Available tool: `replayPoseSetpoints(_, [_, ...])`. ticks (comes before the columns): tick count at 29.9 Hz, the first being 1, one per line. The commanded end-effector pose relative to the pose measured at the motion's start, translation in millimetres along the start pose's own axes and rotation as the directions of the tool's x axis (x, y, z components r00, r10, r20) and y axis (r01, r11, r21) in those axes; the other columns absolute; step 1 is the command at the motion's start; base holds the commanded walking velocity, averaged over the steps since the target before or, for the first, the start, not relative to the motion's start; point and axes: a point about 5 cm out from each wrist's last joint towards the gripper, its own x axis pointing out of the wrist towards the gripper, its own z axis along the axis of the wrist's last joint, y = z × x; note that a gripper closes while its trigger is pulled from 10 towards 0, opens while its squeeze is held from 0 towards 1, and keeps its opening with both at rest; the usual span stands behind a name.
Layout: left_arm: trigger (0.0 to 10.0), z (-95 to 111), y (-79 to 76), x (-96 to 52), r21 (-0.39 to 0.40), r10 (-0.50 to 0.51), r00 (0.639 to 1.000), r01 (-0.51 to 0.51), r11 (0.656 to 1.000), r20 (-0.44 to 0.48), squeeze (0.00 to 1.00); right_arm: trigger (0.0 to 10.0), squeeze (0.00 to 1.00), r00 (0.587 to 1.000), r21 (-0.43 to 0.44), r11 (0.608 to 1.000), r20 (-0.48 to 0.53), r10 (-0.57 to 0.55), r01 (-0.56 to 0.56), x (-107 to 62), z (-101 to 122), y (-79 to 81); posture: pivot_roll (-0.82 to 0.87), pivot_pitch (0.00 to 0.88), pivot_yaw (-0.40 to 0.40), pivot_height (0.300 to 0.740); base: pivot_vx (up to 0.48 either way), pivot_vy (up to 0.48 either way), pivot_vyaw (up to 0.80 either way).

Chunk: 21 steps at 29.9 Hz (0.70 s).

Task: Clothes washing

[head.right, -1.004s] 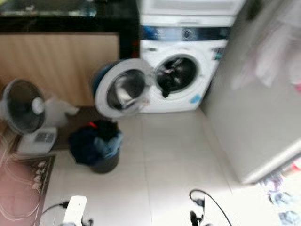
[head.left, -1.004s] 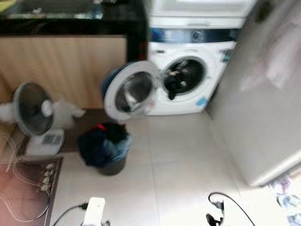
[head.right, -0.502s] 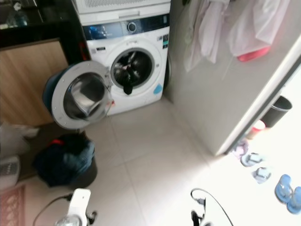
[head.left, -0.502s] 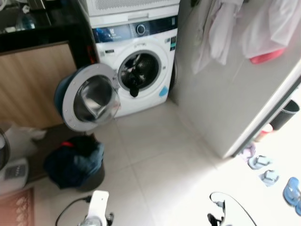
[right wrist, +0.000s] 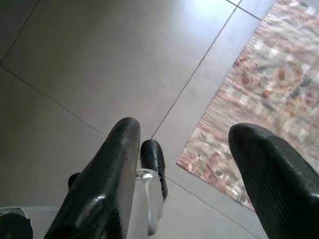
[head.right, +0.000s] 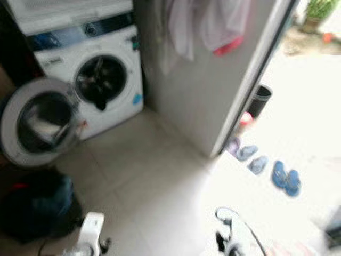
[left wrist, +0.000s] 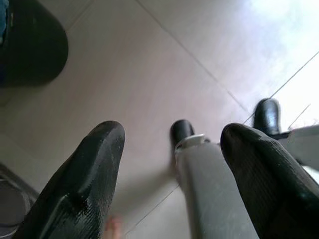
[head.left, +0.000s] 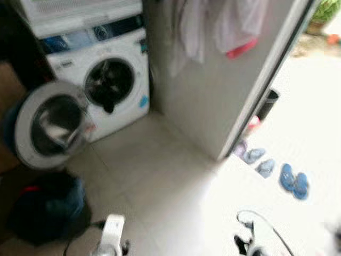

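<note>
Beside open washing machine (head.left: 109, 80), laundry basket (head.left: 48, 205), grey wall (head.left: 213, 101), blue slippers (head.left: 294, 180)

Pale tiles (head.left: 160, 181) covered the floor. Blue slippers (head.left: 293, 180) lay in the bright doorway, a paler pair (head.left: 259, 161) beside them near a grey wall (head.left: 213, 96). A patterned rug (right wrist: 269, 94) lay on the tiles.

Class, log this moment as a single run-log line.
white front-loading washing machine: round door open | dark laundry basket: on floor | left pincer: open, idle | right pincer: open, idle
</note>
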Motion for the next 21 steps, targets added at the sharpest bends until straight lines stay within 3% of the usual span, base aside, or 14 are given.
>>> replayPoseSetpoints(1, [10.0,3.1,-4.7,0.6,-0.007,-0.01,1.0,0.01,1.0,0.007,0.0,10.0,0.0,1.0,0.005,1.0,-0.023,-0.011,0.011,-1.3,-5.8,-5.6,0.04,0.084,0.002,0.74,0.0,0.0,-0.8])
replayPoseSetpoints(11, [10.0,3.3,-4.2,0.6,-0.003,-0.01,1.0,0.01,1.0,0.008,0.0,10.0,0.0,1.0,0.015,1.0,-0.019,-0.009,0.009,-1.3,-5.9,-4.9,0.04,0.086,0.001,0.74,0.0,0.0,-0.78])
replayPoseSetpoints(21, [10.0,2.6,-4.1,0.5,-0.019,-0.009,1.0,0.01,1.0,0.006,0.0,10.0,0.0,1.0,0.038,0.999,-0.002,-0.004,0.004,-1.2,-5.4,-4.0,0.04,0.083,0.004,0.74,0.0,0.024,0.0])
